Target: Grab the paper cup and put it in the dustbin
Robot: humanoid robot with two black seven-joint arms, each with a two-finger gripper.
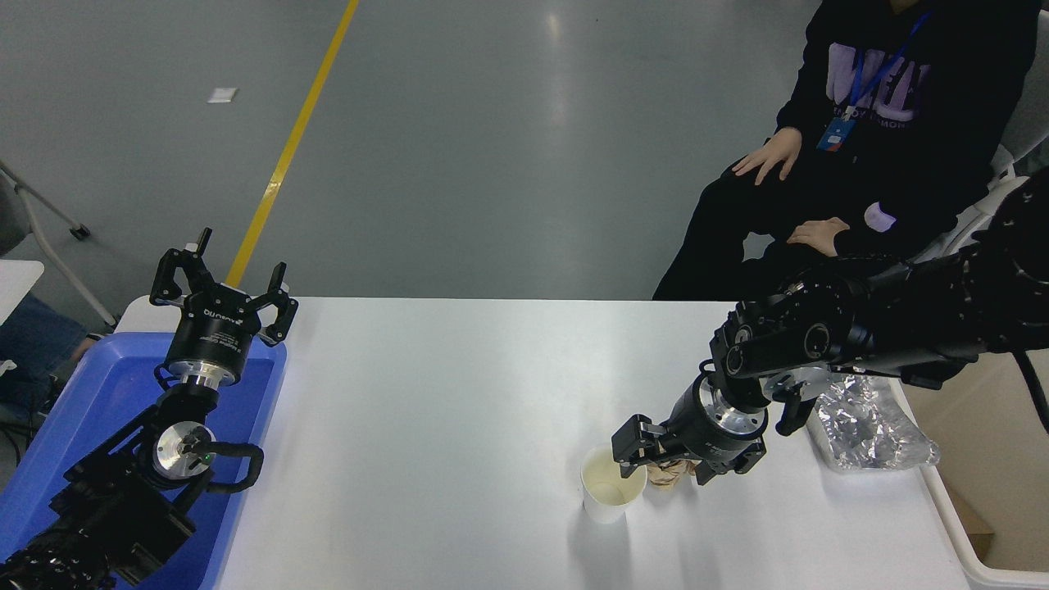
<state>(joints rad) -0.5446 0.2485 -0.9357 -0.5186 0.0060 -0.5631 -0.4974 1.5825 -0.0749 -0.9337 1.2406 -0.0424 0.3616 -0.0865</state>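
The paper cup stands upright on the white table, right of centre near the front. My right gripper is open and low over the table at the cup's right side. Its left finger reaches over the cup's right rim; whether it touches I cannot tell. A crumpled brown paper ball lies below the fingers, mostly hidden. The dustbin stands at the table's right end, partly behind my right arm. My left gripper is parked open at the middle left.
A crinkled silver foil bag lies on the table's right edge beside the dustbin. A blue tray sits at the left under my left arm. A person in black sits at the far right, hands on their knees.
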